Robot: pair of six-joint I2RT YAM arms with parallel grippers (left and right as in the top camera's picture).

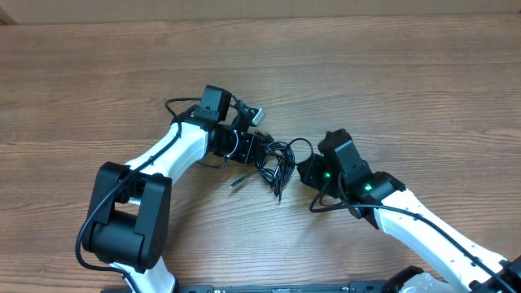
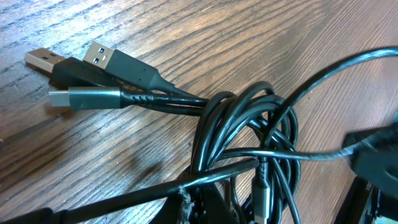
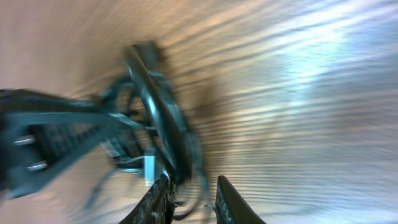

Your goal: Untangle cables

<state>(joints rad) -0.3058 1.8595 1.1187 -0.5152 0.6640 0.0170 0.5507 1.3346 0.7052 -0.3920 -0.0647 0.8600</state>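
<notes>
Knotted black cables [image 1: 277,159] lie in a heap on the table [image 1: 407,73]; the left hand [image 1: 247,146] is closed at the bundle, its hold on a cord unclear, while the right hand [image 3: 189,190], blurred, stands slightly parted beside a loop. Any pull now could cinch the knot or drag the whole bundle

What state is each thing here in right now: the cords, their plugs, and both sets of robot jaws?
cables: tangled in one looped bundle on the wooden table.
USB plugs: unplugged, lying side by side.
left gripper: jaws shut, at the bundle.
right gripper: jaws slightly apart; view blurred.
</notes>
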